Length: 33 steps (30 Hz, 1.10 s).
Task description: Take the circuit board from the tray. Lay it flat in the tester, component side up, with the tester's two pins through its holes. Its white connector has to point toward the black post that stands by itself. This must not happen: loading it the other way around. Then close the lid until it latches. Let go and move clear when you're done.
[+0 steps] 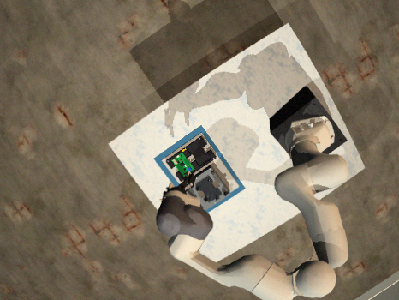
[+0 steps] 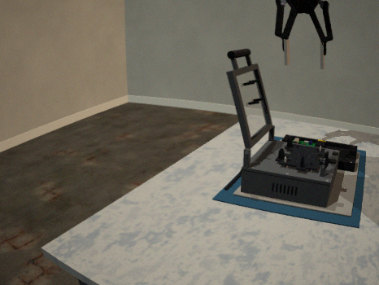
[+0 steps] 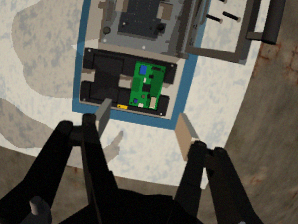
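The green circuit board (image 3: 147, 86) lies in the black tray (image 3: 125, 87), at the tray's right side in the wrist view; it also shows from above (image 1: 182, 165) and as a sliver behind the tester (image 2: 306, 139). The dark grey tester (image 2: 292, 173) stands beside the tray, and its nest (image 3: 143, 6) holds no board. Its lid (image 2: 249, 103) stands open, nearly upright, with a black handle (image 2: 239, 53) on top. My gripper (image 2: 304, 57) hangs high above the tray and tester, open and empty; its fingertips frame the tray's near edge.
Tray and tester sit on a blue mat (image 2: 290, 201) on the white table (image 2: 211, 220). The arm's black base plate (image 1: 308, 121) is at the table's far corner. The table edge lies close beside the open lid (image 3: 234, 12).
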Each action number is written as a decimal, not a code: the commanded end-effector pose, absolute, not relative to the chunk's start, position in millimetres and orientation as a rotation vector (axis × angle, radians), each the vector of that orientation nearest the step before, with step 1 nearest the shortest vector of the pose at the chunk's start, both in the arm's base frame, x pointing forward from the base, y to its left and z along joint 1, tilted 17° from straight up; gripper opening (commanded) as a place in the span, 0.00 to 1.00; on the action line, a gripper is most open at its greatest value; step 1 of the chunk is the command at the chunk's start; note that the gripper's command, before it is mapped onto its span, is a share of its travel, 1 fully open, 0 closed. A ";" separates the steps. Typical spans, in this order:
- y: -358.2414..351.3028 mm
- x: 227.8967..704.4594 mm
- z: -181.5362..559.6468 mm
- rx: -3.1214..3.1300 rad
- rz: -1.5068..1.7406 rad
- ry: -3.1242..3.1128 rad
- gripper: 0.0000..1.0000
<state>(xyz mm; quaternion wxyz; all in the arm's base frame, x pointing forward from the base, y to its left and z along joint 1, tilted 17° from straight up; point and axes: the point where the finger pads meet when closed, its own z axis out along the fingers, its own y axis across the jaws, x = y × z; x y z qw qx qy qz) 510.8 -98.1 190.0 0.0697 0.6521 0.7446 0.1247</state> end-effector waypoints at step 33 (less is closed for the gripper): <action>-92.7 553.6 63.2 1.939 0.376 2.232 0.58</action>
